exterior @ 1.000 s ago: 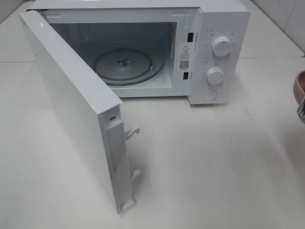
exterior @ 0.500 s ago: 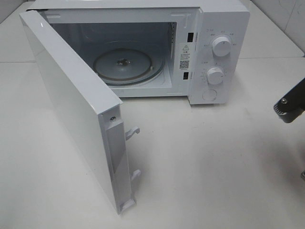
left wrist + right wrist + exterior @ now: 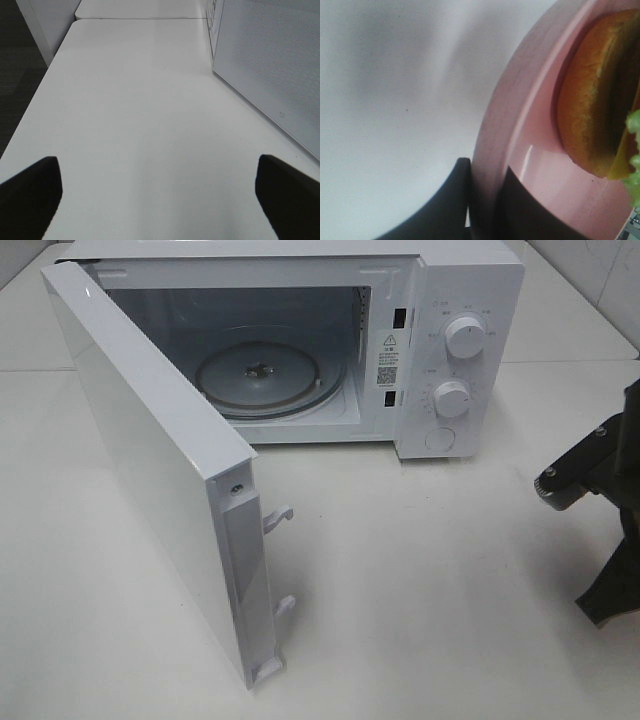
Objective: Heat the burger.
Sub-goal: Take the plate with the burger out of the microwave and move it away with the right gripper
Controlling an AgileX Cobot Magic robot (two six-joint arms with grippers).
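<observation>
Pink plate (image 3: pixel 520 150) with burger (image 3: pixel 600 95) in right jaws, arm (image 3: pixel 600 490) now farther in.

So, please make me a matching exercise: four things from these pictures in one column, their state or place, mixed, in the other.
1. microwave door
2. burger
3. glass turntable
4. pink plate

a. bare, inside the oven
b. swung open
c. rim between the right gripper's fingers
d. lying on the plate

Pairs: 1-b, 2-d, 3-a, 4-c
</observation>
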